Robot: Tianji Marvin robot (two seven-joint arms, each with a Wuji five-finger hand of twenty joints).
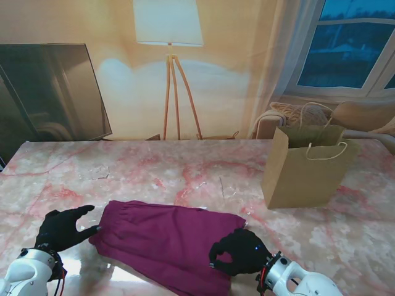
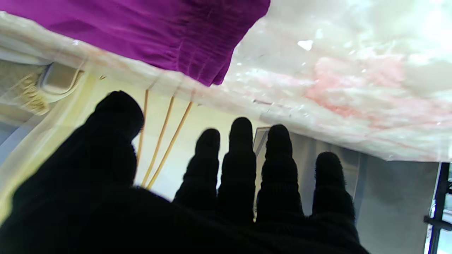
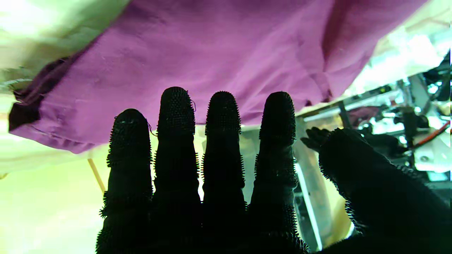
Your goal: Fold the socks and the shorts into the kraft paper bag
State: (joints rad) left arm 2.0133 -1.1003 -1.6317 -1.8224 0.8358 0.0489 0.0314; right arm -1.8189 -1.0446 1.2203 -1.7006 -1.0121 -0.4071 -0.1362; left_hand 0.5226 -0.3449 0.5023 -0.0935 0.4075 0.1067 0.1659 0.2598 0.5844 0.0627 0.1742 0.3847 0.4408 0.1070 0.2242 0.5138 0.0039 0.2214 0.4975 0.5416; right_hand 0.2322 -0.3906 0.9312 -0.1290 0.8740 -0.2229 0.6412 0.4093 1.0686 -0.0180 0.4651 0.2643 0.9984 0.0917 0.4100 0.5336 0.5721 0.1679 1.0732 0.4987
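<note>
Purple shorts (image 1: pixel 166 240) flat; bag (image 1: pixel 305 169) upright.

Warm, fairly bright light fills the stand view, much of it from the lamp (image 1: pixel 168 22) glowing against the back wall; the window (image 1: pixel 352 46) shows dark blue. The glossy table (image 1: pixel 154 172) carries soft glare patches near the left hand (image 1: pixel 62 227). Both wrist views are backlit: the fingers (image 2: pixel 241 165) read as near-black silhouettes, slightly blurred in the left one, sharper in the right (image 3: pixel 221 141). The marble there blows out to white, and the shorts (image 3: pixel 219 53) look washed pale.
</note>
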